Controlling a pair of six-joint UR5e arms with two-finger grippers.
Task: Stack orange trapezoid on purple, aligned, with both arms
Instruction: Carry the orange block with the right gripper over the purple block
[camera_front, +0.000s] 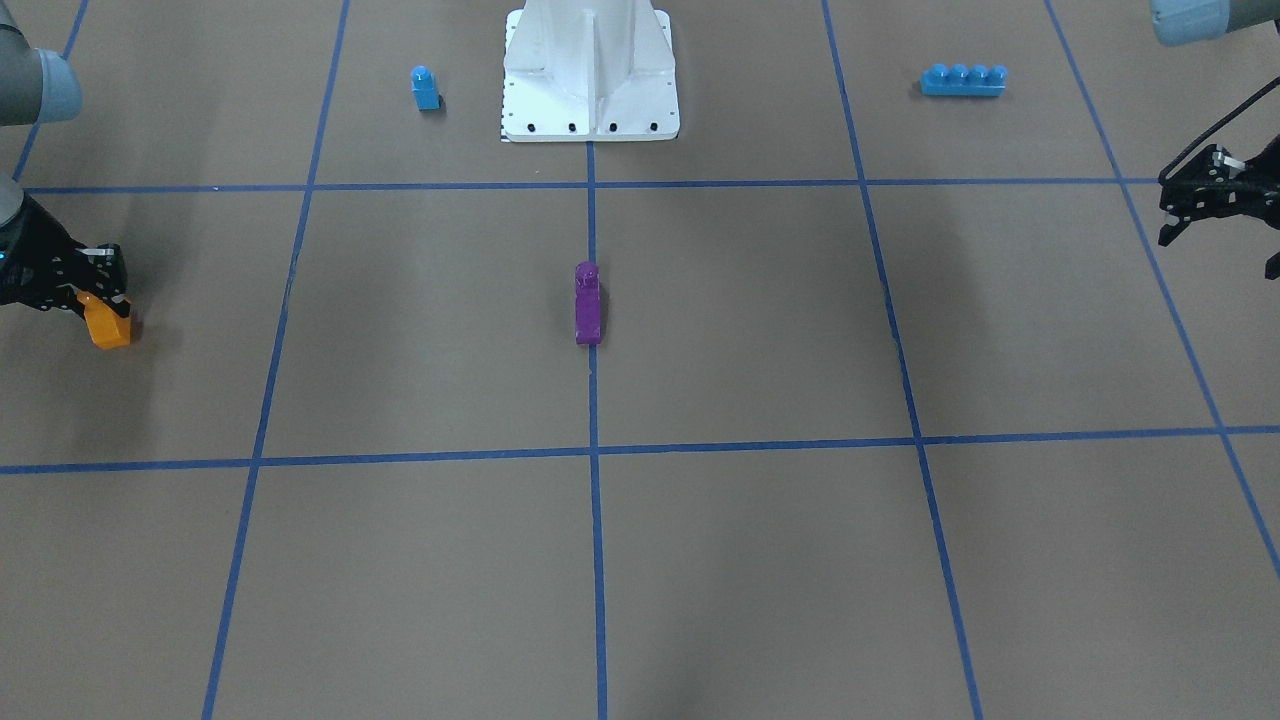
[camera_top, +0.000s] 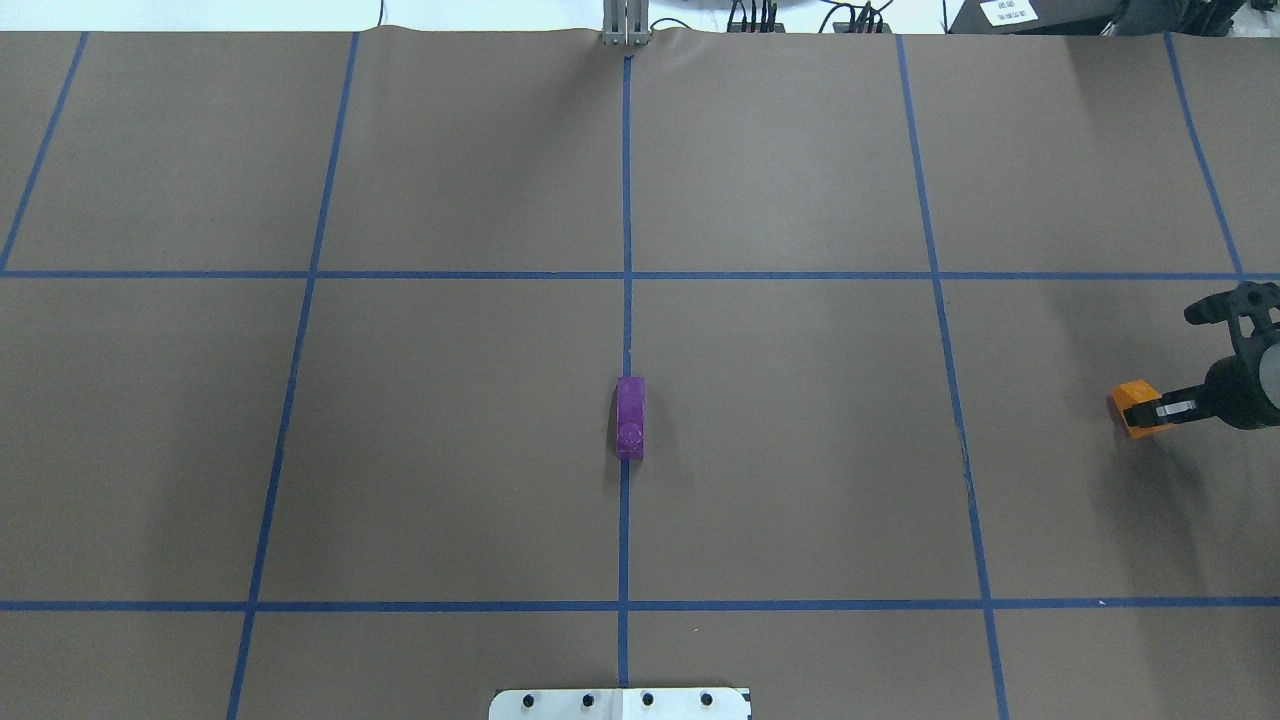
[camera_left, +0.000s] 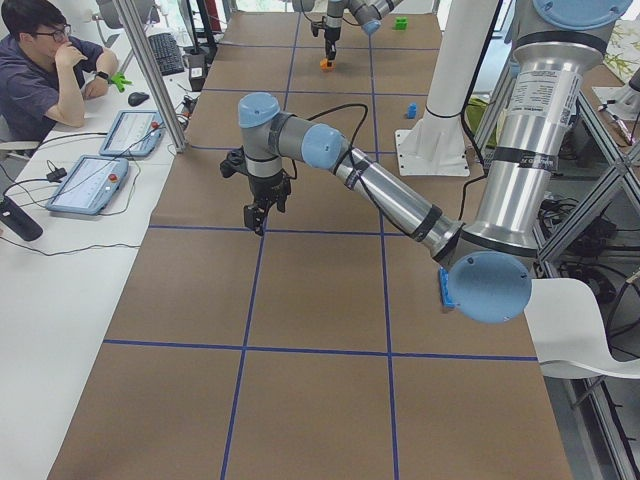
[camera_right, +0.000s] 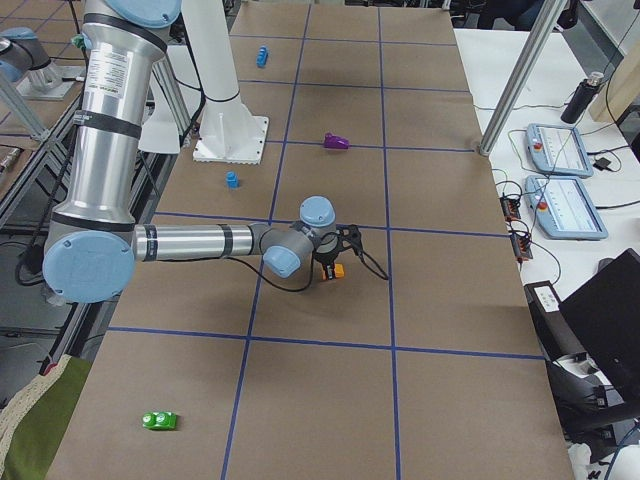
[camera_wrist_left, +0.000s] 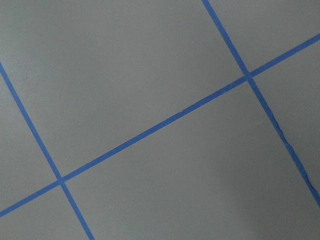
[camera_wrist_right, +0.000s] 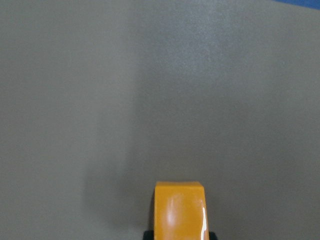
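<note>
The purple block (camera_front: 588, 303) lies on the centre blue tape line, alone, with its stud towards the robot; it also shows in the overhead view (camera_top: 631, 417) and the right side view (camera_right: 336, 142). My right gripper (camera_front: 95, 305) is shut on the orange trapezoid (camera_front: 108, 324), low over the table far out on my right side. The overhead view (camera_top: 1135, 405) and the right wrist view (camera_wrist_right: 179, 210) show the block too. My left gripper (camera_front: 1218, 255) hangs open and empty above the table far out on my left side. Its wrist view shows only paper and tape.
A small blue one-stud block (camera_front: 425, 88) and a long blue brick (camera_front: 963, 80) lie either side of the white pedestal (camera_front: 590, 90). A green block (camera_right: 160, 421) lies at the table's right end. An operator (camera_left: 40, 60) sits beside tablets along the far edge.
</note>
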